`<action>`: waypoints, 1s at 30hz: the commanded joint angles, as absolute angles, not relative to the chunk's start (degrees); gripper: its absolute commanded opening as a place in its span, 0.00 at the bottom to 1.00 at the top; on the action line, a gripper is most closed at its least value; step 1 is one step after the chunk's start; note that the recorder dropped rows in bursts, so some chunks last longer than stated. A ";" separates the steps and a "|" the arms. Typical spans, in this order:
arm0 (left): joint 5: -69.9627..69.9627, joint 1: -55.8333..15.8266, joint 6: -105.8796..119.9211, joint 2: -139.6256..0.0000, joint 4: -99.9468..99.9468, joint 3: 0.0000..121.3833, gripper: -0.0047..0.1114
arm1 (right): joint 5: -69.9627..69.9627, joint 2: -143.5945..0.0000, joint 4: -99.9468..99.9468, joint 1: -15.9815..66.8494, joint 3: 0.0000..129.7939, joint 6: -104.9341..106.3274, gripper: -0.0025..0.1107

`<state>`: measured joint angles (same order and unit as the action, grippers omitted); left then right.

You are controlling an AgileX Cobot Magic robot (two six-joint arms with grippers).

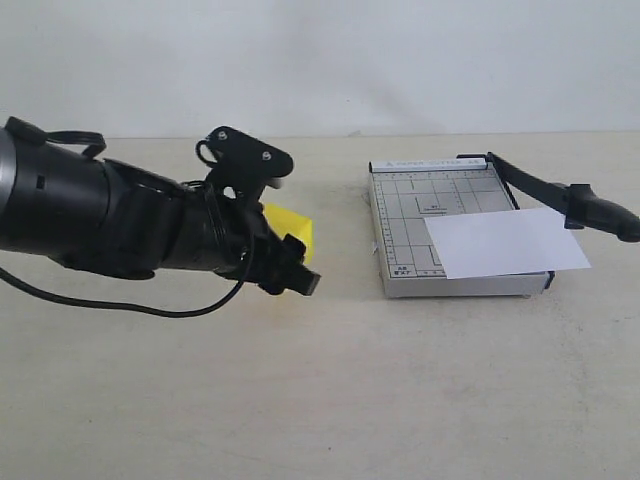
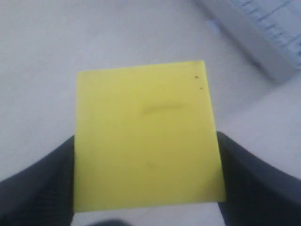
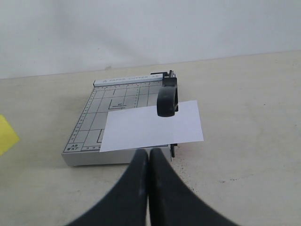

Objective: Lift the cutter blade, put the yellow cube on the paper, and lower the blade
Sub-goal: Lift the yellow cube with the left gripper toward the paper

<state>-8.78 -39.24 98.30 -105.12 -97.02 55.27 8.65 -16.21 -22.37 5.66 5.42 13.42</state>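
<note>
Between the jaws of the left gripper (image 1: 292,258), in the exterior view, sits the yellow cube (image 1: 290,228), clamped on two opposite faces. Whether it is clear of the table (image 1: 320,400) I cannot tell. Ahead of those jaws, toward the right arm's side and well apart from the cube, lies the grey trimmer base (image 1: 400,215). The paper (image 1: 505,243) rests on it and overhangs the blade edge. The cutter blade (image 1: 545,190) runs from its hinge out to the thick handle (image 1: 600,212), which I judge stands lifted off the base. The right gripper is out of sight here.

In the left wrist view the cube (image 2: 146,136) fills the gap between the two dark fingers (image 2: 37,188), which press on its sides. A corner of the base (image 2: 263,37) shows beyond the fingertips and off to one side.

In the right wrist view the right gripper (image 3: 148,157) has its jaws pressed together on nothing. Straight ahead of them lies the paper (image 3: 150,125), its long axis across the line of the jaws. The blade (image 3: 168,96) is above it, long axis pointing back at the jaws, handle end nearest. A yellow corner of the cube (image 3: 5,134) shows far off to one side.

I reckon the next move is the left arm's: carry the cube forward and across onto the sheet, on the side away from the blade.
</note>
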 commanded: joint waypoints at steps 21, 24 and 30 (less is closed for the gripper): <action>17.37 -43.17 105.86 -112.97 -86.99 79.84 0.08 | 8.37 -16.04 -22.29 5.70 5.17 13.77 0.02; 17.37 -43.96 107.36 -116.41 -84.50 83.74 0.08 | 8.37 -16.04 -22.29 5.70 5.17 13.77 0.02; 17.37 -44.03 107.37 -123.67 -83.09 90.62 0.08 | 8.37 -16.04 -22.29 5.70 5.17 13.77 0.02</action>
